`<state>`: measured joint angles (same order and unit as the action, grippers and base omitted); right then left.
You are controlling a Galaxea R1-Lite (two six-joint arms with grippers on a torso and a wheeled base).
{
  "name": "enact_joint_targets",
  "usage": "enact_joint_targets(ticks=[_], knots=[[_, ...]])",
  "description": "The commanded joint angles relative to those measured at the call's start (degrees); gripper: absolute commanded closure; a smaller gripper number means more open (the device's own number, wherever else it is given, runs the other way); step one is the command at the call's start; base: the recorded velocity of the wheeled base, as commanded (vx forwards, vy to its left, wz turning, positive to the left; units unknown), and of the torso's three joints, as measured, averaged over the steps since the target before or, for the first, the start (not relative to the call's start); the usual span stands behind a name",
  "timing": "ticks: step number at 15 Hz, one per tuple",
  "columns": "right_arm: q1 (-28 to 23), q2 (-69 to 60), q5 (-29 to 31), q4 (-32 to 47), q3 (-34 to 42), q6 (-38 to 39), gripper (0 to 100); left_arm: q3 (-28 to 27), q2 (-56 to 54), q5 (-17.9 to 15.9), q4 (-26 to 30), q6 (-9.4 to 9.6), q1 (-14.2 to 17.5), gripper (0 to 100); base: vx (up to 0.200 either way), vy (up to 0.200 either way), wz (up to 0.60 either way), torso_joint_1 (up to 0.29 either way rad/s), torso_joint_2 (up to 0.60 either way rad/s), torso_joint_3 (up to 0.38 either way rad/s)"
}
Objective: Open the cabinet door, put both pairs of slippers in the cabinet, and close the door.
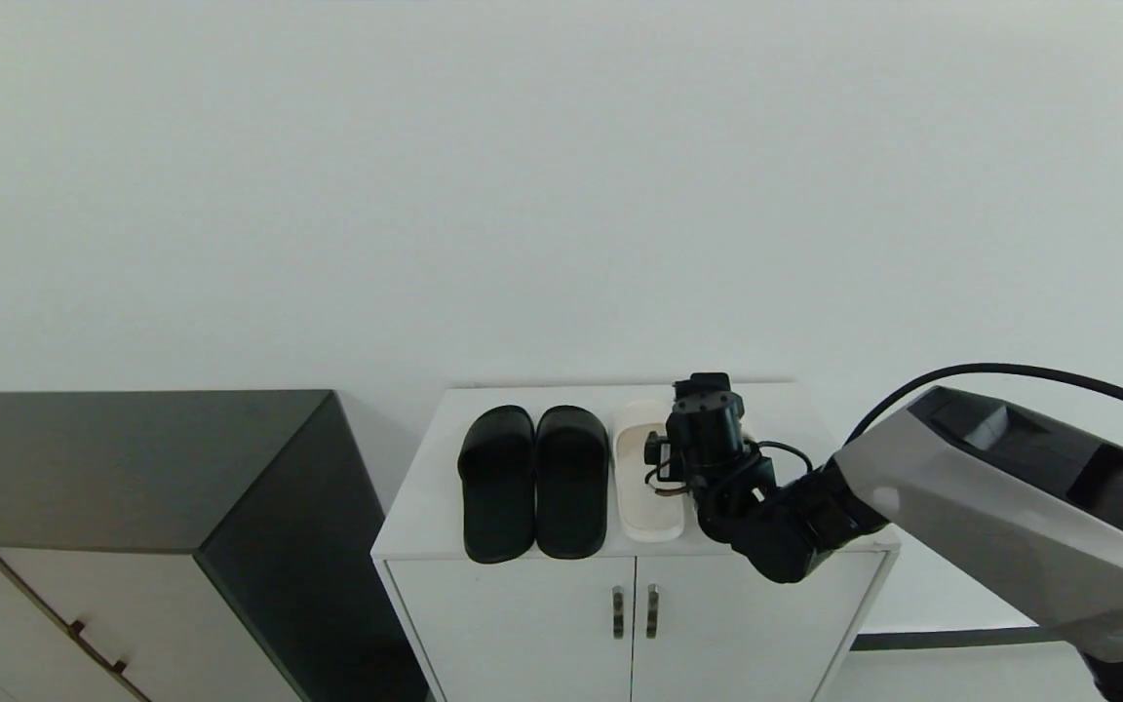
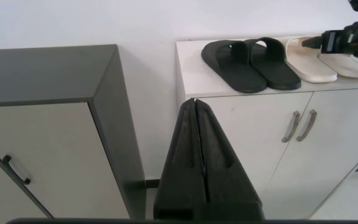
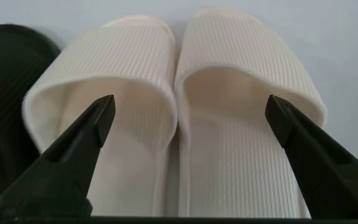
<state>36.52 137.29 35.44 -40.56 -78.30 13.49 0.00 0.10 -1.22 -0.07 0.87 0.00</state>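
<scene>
A dark grey cabinet is seen at the lower left of the head view, with pale drawer fronts below its top. The left pincer is held well short of both cabinets, its fingers pressed together with nothing between them.

At the lower centre stands the white cabinet. Both its doors are shut, and their two handles are set side by side at the middle seam. On its top, toward the left, the black slippers are laid side by side. Just to their right lie the cream slippers (the right one of the pair is largely covered by the arm in the head view).

The right pincer is held close to the cream pair at the strap end. Its fingers are spread wide and nothing is gripped.
</scene>
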Motion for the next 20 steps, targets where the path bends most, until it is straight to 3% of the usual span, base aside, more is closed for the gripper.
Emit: enact_joint_targets(ticks=[1, 5, 6, 11, 14, 20], knots=[[-0.75, 2.37, -0.63, 0.39, -2.82, -0.4, 0, 0.0, -0.01, -0.01, -0.01, 0.01, 0.0, 100, 0.0, 0.0, 0.0, 0.0, 0.0, 0.0], [-1.02, 6.32, -1.42, 4.17, -10.56, -0.4, 0, 0.0, -0.01, -0.01, -0.01, 0.01, 0.0, 100, 0.0, 0.0, 0.0, 0.0, 0.0, 0.0], [-1.19, 7.2, -1.42, 4.35, -11.88, -0.4, 100, 0.0, -0.01, -0.01, -0.01, 0.01, 0.0, 100, 0.0, 0.0, 0.0, 0.0, 0.0, 0.0], [-1.28, 7.47, -1.34, 4.17, -12.75, -0.31, 100, 0.0, -0.01, -0.01, -0.01, 0.01, 0.0, 100, 0.0, 0.0, 0.0, 0.0, 0.0, 0.0], [-1.28, 4.13, -0.9, 3.82, -8.89, -0.22, 100, 0.0, -0.01, -0.01, -0.01, 0.01, 0.0, 100, 0.0, 0.0, 0.0, 0.0, 0.0, 0.0], [0.48, -15.03, -2.13, -5.5, 17.3, -3.91, 100, 0.0, -0.01, -0.01, -0.01, 0.01, 0.0, 100, 0.0, 0.0, 0.0, 0.0, 0.0, 0.0]])
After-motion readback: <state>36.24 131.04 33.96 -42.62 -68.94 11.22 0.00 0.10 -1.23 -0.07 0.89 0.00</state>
